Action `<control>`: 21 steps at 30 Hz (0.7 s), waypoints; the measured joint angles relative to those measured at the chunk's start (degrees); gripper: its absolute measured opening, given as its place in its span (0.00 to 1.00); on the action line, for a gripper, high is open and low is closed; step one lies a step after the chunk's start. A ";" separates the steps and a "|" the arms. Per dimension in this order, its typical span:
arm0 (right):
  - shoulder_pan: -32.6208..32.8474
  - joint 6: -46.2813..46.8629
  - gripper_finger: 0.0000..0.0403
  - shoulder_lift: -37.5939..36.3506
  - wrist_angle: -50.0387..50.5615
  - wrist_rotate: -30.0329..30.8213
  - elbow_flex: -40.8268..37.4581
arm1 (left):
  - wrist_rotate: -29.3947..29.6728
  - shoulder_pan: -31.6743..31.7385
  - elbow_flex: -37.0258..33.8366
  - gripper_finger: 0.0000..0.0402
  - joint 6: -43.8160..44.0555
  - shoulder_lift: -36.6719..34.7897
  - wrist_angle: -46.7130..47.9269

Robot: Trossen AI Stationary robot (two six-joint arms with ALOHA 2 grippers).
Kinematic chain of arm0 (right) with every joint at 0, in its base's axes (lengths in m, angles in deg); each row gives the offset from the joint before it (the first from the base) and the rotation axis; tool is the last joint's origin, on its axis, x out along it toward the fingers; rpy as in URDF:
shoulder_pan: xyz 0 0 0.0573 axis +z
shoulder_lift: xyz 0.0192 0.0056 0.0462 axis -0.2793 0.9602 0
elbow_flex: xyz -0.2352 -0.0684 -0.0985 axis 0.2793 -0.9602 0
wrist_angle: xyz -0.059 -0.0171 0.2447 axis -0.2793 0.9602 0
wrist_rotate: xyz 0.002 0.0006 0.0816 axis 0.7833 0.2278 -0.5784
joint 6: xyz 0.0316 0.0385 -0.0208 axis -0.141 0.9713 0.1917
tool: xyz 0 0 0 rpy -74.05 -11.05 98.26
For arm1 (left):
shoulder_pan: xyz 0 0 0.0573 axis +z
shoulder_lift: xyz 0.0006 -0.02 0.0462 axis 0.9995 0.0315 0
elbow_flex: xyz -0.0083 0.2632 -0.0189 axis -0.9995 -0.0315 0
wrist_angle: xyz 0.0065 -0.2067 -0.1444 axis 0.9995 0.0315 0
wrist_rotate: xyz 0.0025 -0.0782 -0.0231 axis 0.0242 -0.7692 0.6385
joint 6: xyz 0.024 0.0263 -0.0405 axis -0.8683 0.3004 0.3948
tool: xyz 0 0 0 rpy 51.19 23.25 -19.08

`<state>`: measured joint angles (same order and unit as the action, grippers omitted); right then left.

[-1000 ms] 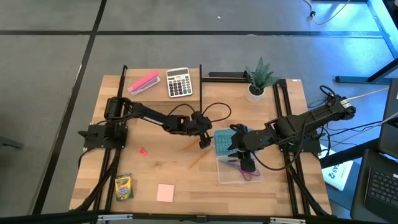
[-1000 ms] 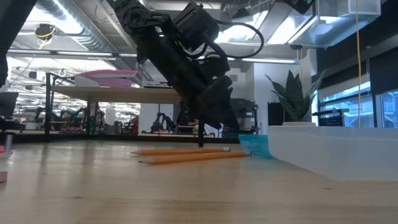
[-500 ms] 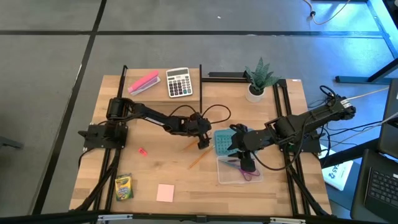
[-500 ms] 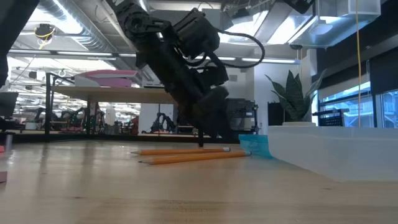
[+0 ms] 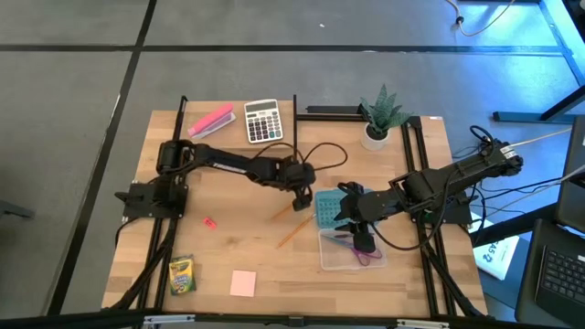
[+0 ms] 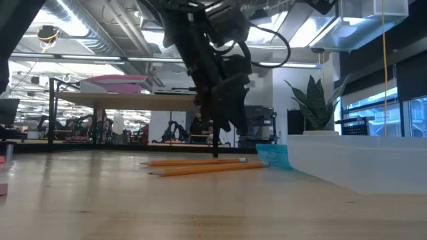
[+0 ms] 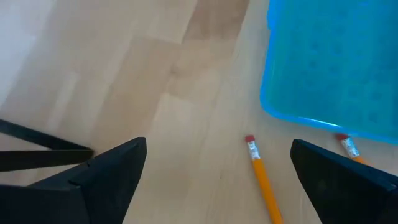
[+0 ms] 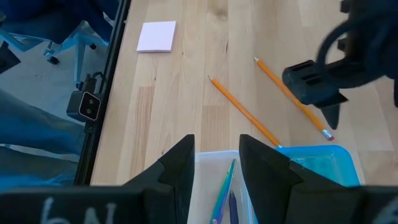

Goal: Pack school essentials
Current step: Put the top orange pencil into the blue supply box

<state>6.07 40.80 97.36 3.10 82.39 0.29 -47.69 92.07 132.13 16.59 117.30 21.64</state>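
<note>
While the nearest stretch of the pale wooden counter point(image 5: 302, 265) holds only the small yellow-green crayon box point(image 5: 182, 275) at near left and the square pink notepad point(image 5: 243, 283) just right of it, the clear plastic bin point(image 5: 331, 256) sits near right with the purple-handled scissors point(image 5: 365, 255) lying inside it. The right pincer point(image 5: 363, 243) hangs over that bin, its two fingers set partway apart with nothing visibly between them; the right wrist view shows them poised above the bin's rim. Two orange pencils lie in the middle of the counter: one orange pencil point(image 5: 293, 233) just left of the bin, a second orange pencil point(image 5: 281, 213) a little farther back. A tiny red eraser-like piece point(image 5: 208, 222) lies well to the left of them. The left pincer point(image 5: 302, 203) points down with its fingers spread wide, empty, above the eraser end of the second pencil, beside the blue plastic lid point(image 5: 326, 208). At the far edge stand a long pink block point(image 5: 211, 121), a grey-white calculator point(image 5: 262, 122) and a small potted plant point(image 5: 379, 117).
</note>
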 joint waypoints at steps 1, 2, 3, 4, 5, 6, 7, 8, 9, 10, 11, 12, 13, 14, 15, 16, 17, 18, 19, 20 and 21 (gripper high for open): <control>0.00 -0.02 0.32 0.01 0.03 -0.02 0.00 | -0.84 0.27 0.24 0.98 0.01 0.52 0.16; 0.02 -0.03 0.32 -0.01 0.04 -0.02 0.00 | -1.34 0.45 0.51 0.98 0.06 1.21 0.08; 0.01 -0.04 0.32 0.01 0.04 -0.01 0.00 | -2.00 0.49 0.66 0.98 0.38 1.91 0.03; 0.00 -0.06 0.32 -0.01 0.06 -0.01 0.00 | -2.74 0.47 0.66 0.98 0.61 2.52 0.26; 0.01 -0.09 0.32 0.00 0.07 0.00 0.00 | -3.42 0.37 0.66 0.98 1.13 2.96 0.28; 0.01 -0.10 0.32 0.01 0.11 -0.01 0.00 | -3.75 0.24 0.66 0.98 1.78 3.38 0.14; 0.01 -0.13 0.32 -0.01 0.21 -0.01 0.00 | -3.90 0.09 0.66 0.98 2.06 3.75 -0.47; 0.01 -0.13 0.32 0.01 0.27 0.00 0.00 | -4.05 -0.07 0.66 0.98 2.39 3.92 -0.60; 0.00 -0.13 0.32 -0.01 0.31 0.00 0.00 | -4.09 -0.24 0.65 0.98 2.45 3.93 -0.17; 0.02 -0.13 0.32 0.01 0.33 0.00 0.00 | -3.93 -0.36 0.64 0.98 2.37 3.93 -0.44; 0.00 -0.13 0.32 -0.01 0.33 0.00 0.00 | -3.64 -0.46 0.64 0.98 1.95 3.93 -1.04; 0.01 -0.13 0.32 0.01 0.37 0.00 0.00 | -3.11 -0.54 0.66 0.98 1.50 3.91 -1.21; 0.01 -0.13 0.32 -0.01 0.38 0.00 0.00 | -2.55 -0.65 0.66 0.98 0.80 3.91 -1.27; 0.02 -0.13 0.32 0.01 0.37 0.00 0.00 | -1.86 -0.72 0.66 0.98 0.20 3.91 -1.64; 0.00 -0.13 0.32 -0.01 0.37 0.00 0.00 | -1.06 -0.91 0.65 0.98 -0.17 3.91 -2.21; 0.00 -0.13 0.32 0.00 0.39 0.00 0.00 | -0.31 -1.05 0.66 0.98 -0.38 3.90 -2.64; 0.02 -0.13 0.32 0.01 0.37 0.01 0.00 | 0.22 -1.22 0.66 0.98 -0.58 3.92 -2.71; 0.00 -0.13 0.32 0.00 0.37 0.02 0.00 | 0.74 -1.35 0.66 0.98 -0.94 4.32 -3.02; 0.01 -0.13 0.32 0.00 0.37 0.01 0.00 | 1.02 -1.50 0.66 0.98 -1.20 4.71 -3.58; 0.00 -0.13 0.32 0.01 0.39 0.00 0.00 | 1.18 -1.66 0.63 0.98 -1.31 4.96 -3.20; 0.02 -0.13 0.32 0.01 0.39 0.02 0.00 | 1.28 -1.76 0.57 0.98 -1.29 5.28 -3.02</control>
<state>6.09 40.67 97.37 3.49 82.41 0.29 -46.41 90.31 132.70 15.30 122.58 18.62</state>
